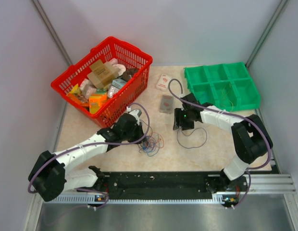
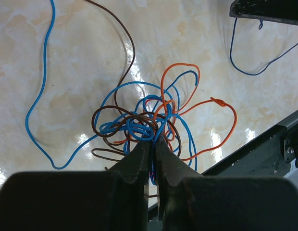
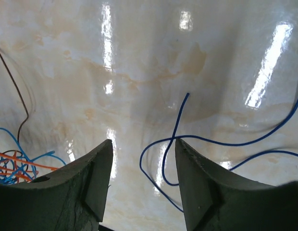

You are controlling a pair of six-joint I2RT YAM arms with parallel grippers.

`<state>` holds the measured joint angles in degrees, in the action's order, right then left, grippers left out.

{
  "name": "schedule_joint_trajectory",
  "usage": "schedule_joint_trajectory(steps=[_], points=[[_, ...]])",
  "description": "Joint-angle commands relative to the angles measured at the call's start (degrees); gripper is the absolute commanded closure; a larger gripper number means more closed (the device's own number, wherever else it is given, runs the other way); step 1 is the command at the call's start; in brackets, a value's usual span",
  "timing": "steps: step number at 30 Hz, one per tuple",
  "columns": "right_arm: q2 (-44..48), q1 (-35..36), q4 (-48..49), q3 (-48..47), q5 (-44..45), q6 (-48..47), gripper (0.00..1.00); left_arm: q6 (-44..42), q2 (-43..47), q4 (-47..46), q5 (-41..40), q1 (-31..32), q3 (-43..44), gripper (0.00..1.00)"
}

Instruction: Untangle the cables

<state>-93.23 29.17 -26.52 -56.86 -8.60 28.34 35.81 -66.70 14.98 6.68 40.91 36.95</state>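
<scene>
Tangle of cables (image 2: pixel 144 126), blue, orange and brown: on the surface (image 3: pixel 154 62), directly ahead of the left gripper (image 2: pixel 153 142), which is pinched almost closed on strands at its near edge. Dark blue cable (image 3: pixel 174 137): lying apart and loose beneath the right gripper (image 3: pixel 143 144), jaws parted, holding nothing. Left arm nearer the tangle.

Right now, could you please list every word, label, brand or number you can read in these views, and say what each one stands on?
No text can be read.
The packets and boxes in the red basket: print too small and blurred.
The white packet and the grey flat item: blurred, unreadable.
</scene>
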Motion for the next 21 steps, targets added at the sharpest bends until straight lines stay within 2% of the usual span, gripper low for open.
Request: schedule_joint_trajectory(steps=[1,4,8,13,16,18,19,21], points=[[-2.6,3.6,1.8,-3.4,6.9,0.2,0.47,-0.8,-0.4,-2.2,0.9,-0.3,1.4,0.89],[-4.3,6.2,0.5,-4.9,13.6,2.2,0.51,-1.1,0.2,-2.2,0.4,-0.3,1.1,0.89],[-7.0,9.7,-1.7,-6.5,22.4,6.1,0.72,-1.4,1.0,-1.5,-0.2,-0.2,0.8,0.89],[-12.3,13.7,-6.5,-10.4,28.9,8.6,0.78,-1.3,1.5,-1.8,-0.2,-0.4,0.2,0.89],[-14.2,15.7,-7.8,-11.8,29.8,9.0,0.74,-1.2,1.7,-2.1,0.0,-0.4,0.2,0.89],[-14.6,16.4,-7.9,-11.4,30.6,10.1,0.77,-1.2,1.9,-2.2,-0.3,-0.4,0.2,0.89],[-14.8,16.6,-7.8,-11.1,31.3,10.4,0.80,-1.3,1.9,-2.2,-0.4,-0.4,0.1,0.89],[-14.2,16.5,-5.3,-9.8,30.1,11.0,1.00,-1.3,2.1,-2.2,-0.6,-0.4,0.0,0.89]])
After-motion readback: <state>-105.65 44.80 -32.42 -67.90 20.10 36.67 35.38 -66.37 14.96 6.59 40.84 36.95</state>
